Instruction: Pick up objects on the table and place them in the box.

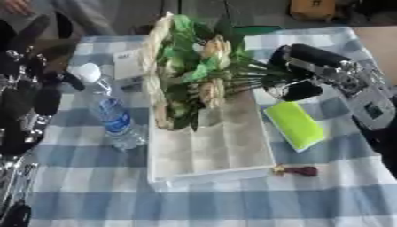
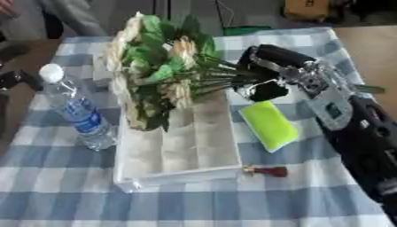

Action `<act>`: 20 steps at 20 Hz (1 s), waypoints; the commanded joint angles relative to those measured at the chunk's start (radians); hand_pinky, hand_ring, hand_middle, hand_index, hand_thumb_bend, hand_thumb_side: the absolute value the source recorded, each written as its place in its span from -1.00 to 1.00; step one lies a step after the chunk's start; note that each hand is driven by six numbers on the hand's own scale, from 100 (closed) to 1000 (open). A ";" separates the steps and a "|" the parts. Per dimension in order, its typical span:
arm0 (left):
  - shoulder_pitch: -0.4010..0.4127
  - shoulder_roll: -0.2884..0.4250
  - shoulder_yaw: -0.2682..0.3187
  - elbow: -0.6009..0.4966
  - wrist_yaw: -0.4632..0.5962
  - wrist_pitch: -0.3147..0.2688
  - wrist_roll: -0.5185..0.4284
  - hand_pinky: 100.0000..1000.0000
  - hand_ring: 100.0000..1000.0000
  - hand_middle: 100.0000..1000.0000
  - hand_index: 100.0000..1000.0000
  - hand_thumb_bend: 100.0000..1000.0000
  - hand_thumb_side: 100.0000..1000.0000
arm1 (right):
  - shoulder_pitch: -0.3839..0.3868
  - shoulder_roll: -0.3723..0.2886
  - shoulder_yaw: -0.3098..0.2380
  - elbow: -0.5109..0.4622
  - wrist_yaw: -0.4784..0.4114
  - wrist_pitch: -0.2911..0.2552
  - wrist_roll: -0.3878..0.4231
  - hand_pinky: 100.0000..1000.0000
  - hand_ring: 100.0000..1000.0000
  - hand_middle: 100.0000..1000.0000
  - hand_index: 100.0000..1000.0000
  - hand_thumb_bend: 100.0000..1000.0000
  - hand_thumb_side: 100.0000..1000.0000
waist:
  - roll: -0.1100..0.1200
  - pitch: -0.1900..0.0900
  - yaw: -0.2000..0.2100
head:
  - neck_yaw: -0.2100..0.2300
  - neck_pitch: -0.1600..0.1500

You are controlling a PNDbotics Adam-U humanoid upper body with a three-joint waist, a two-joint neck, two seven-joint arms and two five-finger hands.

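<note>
Flowers (image 1: 194,66), a bunch of cream blooms with green leaves, lie across the far end of the white box (image 1: 209,150), heads toward the box's left wall and stems reaching out over its right edge. We see the right hand (image 2: 267,73) at the stem ends, just right of the box's far right corner, its black fingers curled round the stems so that the bunch is held there. The right arm comes in from the right side, silver at the wrist and black further back, slanting down along the right of the box. The hand is turned with its back upward and toward us, and a dark rounded part of it hangs just below the stems.

Just right of the box, near its middle, a yellow-green flat pad (image 1: 294,125) lies on the blue-and-white checked cloth (image 1: 201,204), below the hand and apart from it. Off the box's near right corner lies a small thing with a gold end and a dark red body (image 1: 297,170). Left of the box stands a clear water bottle (image 1: 108,111) with a white cap and blue label, close to the box's left wall. Left of that, at the picture's edge, the left hand (image 1: 35,95) shows as dark shapes; we cannot tell whether its fingers are open or curled.
</note>
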 commanded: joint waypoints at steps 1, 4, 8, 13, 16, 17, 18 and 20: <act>-0.009 0.012 0.001 -0.021 0.003 -0.001 -0.004 -0.18 0.61 0.94 0.86 -0.01 -0.25 | -0.018 0.006 0.005 0.001 0.015 -0.013 0.006 -1.00 -0.57 -0.35 -0.11 -1.00 -0.38 | -0.001 -0.012 0.003 | -0.003 0.004; -0.009 0.012 0.001 -0.021 0.003 0.000 -0.005 -0.18 0.61 0.94 0.87 -0.02 -0.25 | -0.017 0.018 0.010 0.011 0.021 -0.021 0.013 -1.00 -0.57 -0.35 -0.11 -1.00 -0.36 | -0.002 -0.011 0.004 | -0.004 0.004; -0.010 0.012 0.001 -0.021 0.002 0.001 -0.004 -0.18 0.61 0.94 0.86 -0.02 -0.25 | -0.016 0.026 0.012 0.017 0.025 -0.029 0.017 -1.00 -0.57 -0.35 -0.10 -1.00 -0.34 | -0.003 -0.011 0.004 | -0.003 0.004; -0.011 0.012 0.000 -0.021 0.003 0.002 -0.005 -0.18 0.61 0.94 0.87 -0.02 -0.25 | -0.013 0.030 0.014 0.018 0.024 -0.034 0.021 -1.00 -0.56 -0.34 -0.10 -1.00 -0.35 | -0.004 -0.011 0.004 | -0.002 0.004; -0.010 0.011 0.000 -0.021 0.003 0.002 -0.006 -0.18 0.60 0.94 0.87 -0.02 -0.25 | -0.012 0.031 0.016 0.016 0.022 -0.037 0.022 -1.00 -0.55 -0.33 -0.09 -1.00 -0.31 | -0.003 -0.011 0.003 | -0.002 0.004; -0.010 0.011 0.000 -0.021 0.003 0.002 -0.006 -0.18 0.60 0.94 0.87 -0.02 -0.25 | -0.012 0.031 0.017 0.015 0.021 -0.038 0.023 -1.00 -0.55 -0.33 -0.09 -1.00 -0.31 | -0.003 -0.011 0.003 | -0.002 0.004; -0.010 0.012 0.000 -0.021 0.003 0.001 -0.005 -0.18 0.60 0.94 0.87 -0.02 -0.25 | -0.012 0.031 0.018 0.015 0.021 -0.039 0.025 -0.99 -0.54 -0.32 -0.08 -1.00 -0.27 | -0.003 -0.011 0.003 | -0.002 0.004; -0.011 0.012 0.000 -0.021 0.003 0.001 -0.006 -0.18 0.60 0.94 0.87 -0.02 -0.25 | -0.011 0.029 0.020 0.013 0.021 -0.045 0.031 -0.63 -0.27 -0.10 0.20 -1.00 0.05 | -0.003 -0.011 0.002 | -0.002 0.004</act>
